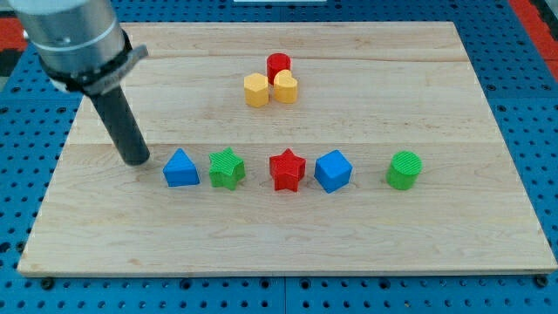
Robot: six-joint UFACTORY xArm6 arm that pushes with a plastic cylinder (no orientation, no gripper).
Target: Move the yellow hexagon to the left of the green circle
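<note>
Our tip [138,160], a bare rod holding nothing, is moving just left of the blue triangle [180,167], well apart from the yellow hexagon [256,90] and green circle [404,169].

You are looking at a wooden board [436,227] lying on a blue pegboard [532,105]. A blue triangle [180,167], green star [227,168], red star [286,170] and blue cube [332,170] are lining up; behind, a red cylinder [278,64] is touching what is perhaps a yellow heart [286,87].
</note>
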